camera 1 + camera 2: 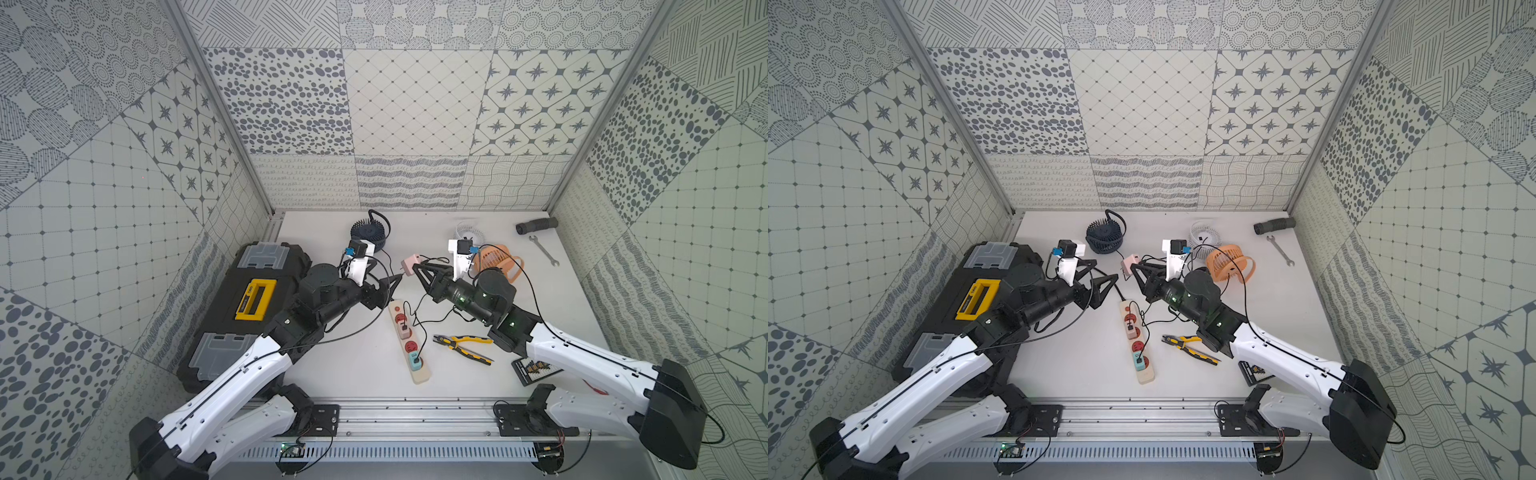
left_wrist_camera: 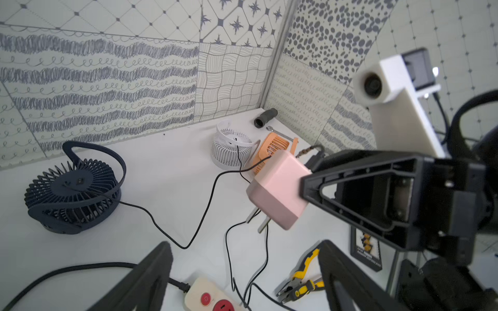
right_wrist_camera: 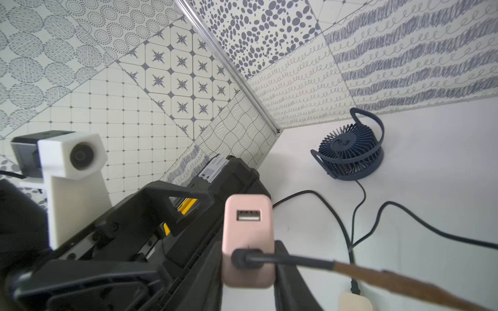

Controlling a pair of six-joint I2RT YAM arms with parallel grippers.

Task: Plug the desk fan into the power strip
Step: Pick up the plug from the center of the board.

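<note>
Pink square plastic adapter plug [image 1: 410, 264], corded, sits pinched in right gripper [image 1: 417, 272] above mid-worktop, left gripper [image 1: 1105, 270] spread empty beside it; long cream plastic power strip [image 1: 419, 374] lies nearer the front edge; hazard: tangled black cords [image 1: 424, 338] snag, prongs miss a free socket [image 1: 411, 345].

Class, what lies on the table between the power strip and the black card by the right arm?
The yellow-handled pliers lie there, clear in both top views.

The switch [image 2: 205, 298] on the power strip [image 2: 194, 289] bears a power symbol.
</note>
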